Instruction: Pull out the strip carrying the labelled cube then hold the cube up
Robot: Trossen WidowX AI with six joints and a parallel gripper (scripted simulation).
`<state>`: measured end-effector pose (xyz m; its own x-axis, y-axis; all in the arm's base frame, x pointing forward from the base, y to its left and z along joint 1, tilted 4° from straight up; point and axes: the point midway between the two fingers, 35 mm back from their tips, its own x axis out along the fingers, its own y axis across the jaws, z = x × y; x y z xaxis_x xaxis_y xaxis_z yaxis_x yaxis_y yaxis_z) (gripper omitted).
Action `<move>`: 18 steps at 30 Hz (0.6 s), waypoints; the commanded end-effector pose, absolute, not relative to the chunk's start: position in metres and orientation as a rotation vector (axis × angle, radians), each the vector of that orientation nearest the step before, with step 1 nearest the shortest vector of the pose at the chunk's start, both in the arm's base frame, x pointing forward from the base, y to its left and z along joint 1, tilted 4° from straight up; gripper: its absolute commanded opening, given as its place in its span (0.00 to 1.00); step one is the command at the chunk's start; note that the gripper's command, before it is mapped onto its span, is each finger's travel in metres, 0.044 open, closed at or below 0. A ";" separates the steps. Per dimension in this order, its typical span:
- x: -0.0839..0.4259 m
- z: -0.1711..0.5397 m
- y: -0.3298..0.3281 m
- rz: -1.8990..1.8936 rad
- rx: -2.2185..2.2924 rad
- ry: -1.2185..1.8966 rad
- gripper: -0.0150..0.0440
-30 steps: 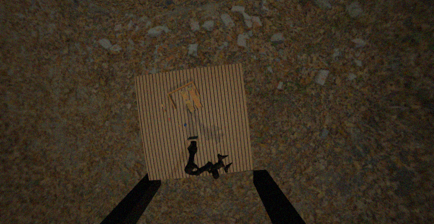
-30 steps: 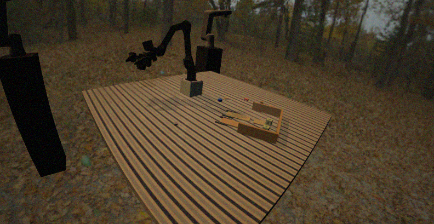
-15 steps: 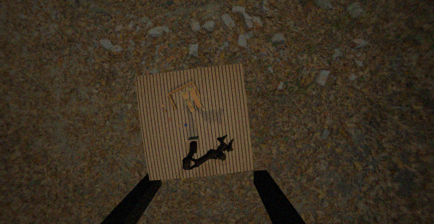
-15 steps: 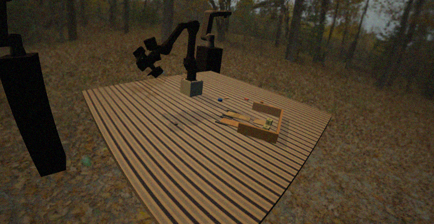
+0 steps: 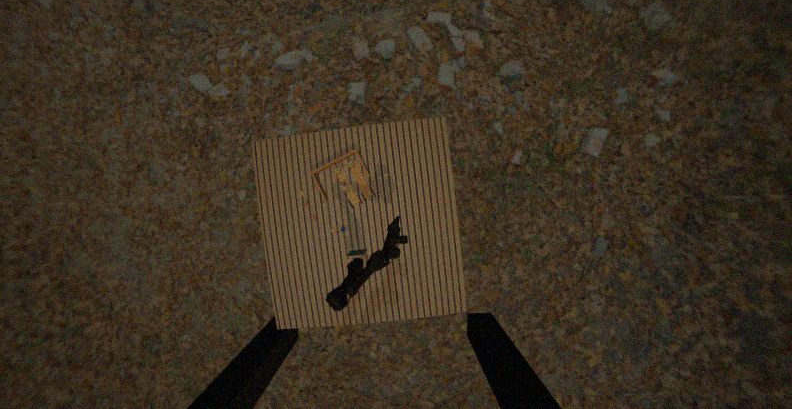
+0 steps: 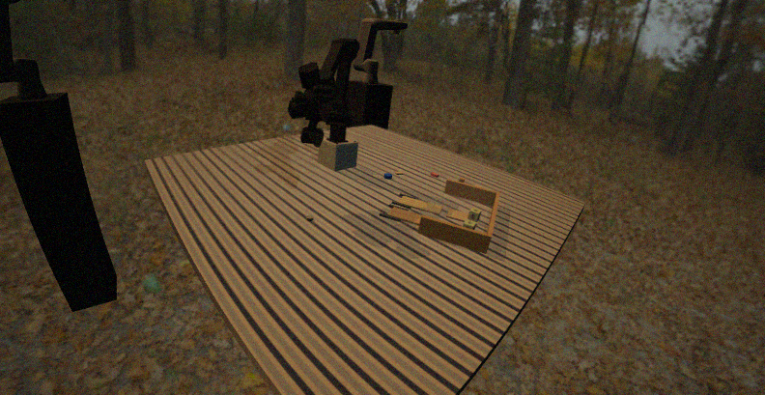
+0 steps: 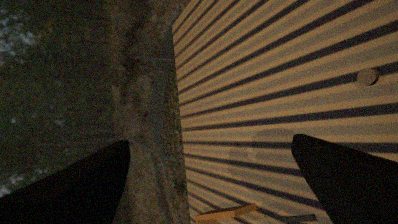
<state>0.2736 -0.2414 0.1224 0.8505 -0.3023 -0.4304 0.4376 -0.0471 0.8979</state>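
The fingers stand wide apart with nothing between them, raised above the striped desk (image 6: 299, 264). The labelled cube (image 6: 474, 214) sits on a strip (image 6: 420, 204) inside the wooden tray (image 6: 455, 234), well apart from the fingers.

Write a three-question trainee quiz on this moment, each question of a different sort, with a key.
1. True or false: the gripper is shut on a strip.
2. Multiple choice: the small cubes lie (A) inside the three-walled wooden frame, (B) beside the arm's base block, (C) off the striped board.
3. Fill in: the strips stick out of the frame's ____ side.

Key: 1. False; it is open and holds nothing, up off the board. 2. A. 3. Open.
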 end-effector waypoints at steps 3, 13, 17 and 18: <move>0.317 0.120 -0.151 -0.424 1.035 0.374 0.93; 0.331 0.115 -0.023 -0.068 0.380 0.592 0.93; 0.321 0.113 0.027 0.104 0.107 0.633 0.93; 0.318 0.112 0.037 0.140 0.050 0.637 0.93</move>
